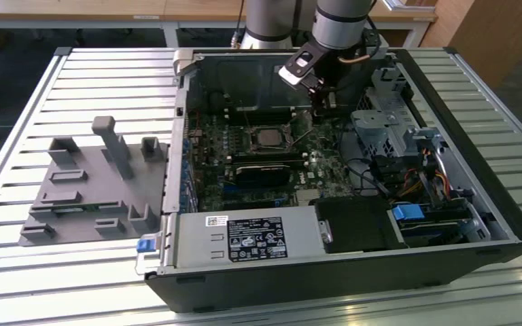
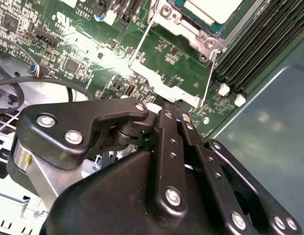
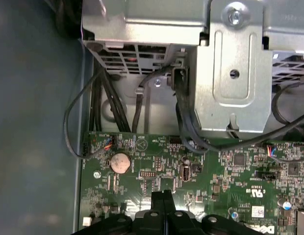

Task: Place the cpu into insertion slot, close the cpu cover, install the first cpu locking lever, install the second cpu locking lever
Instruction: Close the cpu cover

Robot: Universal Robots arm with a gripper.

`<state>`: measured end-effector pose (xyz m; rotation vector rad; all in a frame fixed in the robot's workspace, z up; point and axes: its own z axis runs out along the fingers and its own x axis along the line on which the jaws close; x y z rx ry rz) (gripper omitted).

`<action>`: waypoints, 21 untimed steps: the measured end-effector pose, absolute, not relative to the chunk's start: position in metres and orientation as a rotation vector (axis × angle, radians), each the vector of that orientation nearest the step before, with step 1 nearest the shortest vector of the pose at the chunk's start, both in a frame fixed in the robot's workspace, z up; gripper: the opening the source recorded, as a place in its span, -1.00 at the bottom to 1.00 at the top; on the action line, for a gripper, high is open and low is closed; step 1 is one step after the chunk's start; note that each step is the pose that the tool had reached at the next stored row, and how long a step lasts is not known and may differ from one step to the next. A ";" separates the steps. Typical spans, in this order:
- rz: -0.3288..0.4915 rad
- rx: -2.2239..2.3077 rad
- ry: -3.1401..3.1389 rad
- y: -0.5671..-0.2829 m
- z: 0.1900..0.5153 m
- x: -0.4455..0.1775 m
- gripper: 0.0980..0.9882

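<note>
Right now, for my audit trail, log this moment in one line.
cpu: seated | cpu cover: open, off cpu | tool: shut, over motherboard

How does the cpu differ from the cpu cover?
The cpu is a solid pale-topped square; the cpu cover is an open frame with green board showing through its window. The cpu lies flat in the socket; the cpu cover is swung open, off it. Both are silvery metal.

the cpu (image 2: 213, 9) and cpu cover (image 2: 187, 28) run off the second wrist view's edge; the gripper (image 2: 174, 113) there hides what its tips touch; the socket (image 1: 268, 138) in the exterior view is small but can be made out
</note>
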<state>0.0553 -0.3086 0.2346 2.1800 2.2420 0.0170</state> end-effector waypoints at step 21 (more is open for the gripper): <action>0.017 2.180 2.242 -0.308 0.235 0.022 -0.95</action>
